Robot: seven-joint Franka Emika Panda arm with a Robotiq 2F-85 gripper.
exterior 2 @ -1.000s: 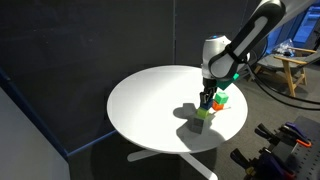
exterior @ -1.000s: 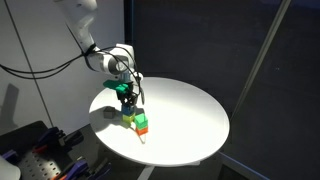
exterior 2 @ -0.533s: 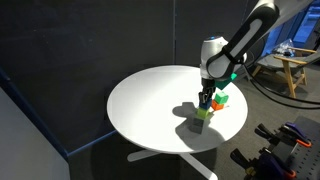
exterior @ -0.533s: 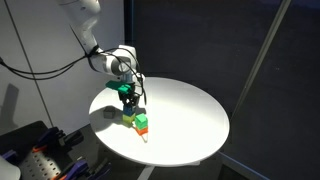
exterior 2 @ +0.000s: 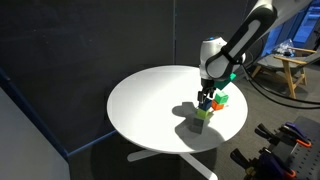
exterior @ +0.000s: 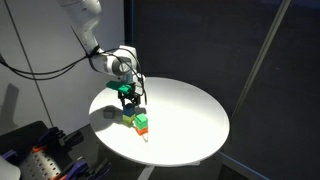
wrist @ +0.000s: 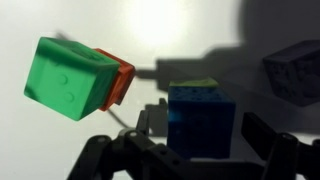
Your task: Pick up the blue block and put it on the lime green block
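The blue block (wrist: 200, 122) sits on top of the lime green block (wrist: 195, 84), of which only a thin strip shows in the wrist view. My gripper (wrist: 203, 130) straddles the blue block with its jaws open. The right finger (wrist: 258, 128) stands clear of the block's side, and the left finger (wrist: 150, 125) is close beside it. In both exterior views the gripper (exterior: 128, 98) (exterior 2: 205, 97) hangs low over the stack, blue block (exterior 2: 205, 104) on lime green block (exterior 2: 202, 115), near the table's edge.
A bright green cube (wrist: 70, 78) lies just beside the stack with an orange cube (wrist: 122, 80) under it. A dark cube (wrist: 295, 68) sits in shadow on the other side. The round white table (exterior: 190, 110) stretches away from the blocks, its rim close to the stack.
The jaws have opened off the blue block, which stays on the lime green block. The arm has hardly moved.
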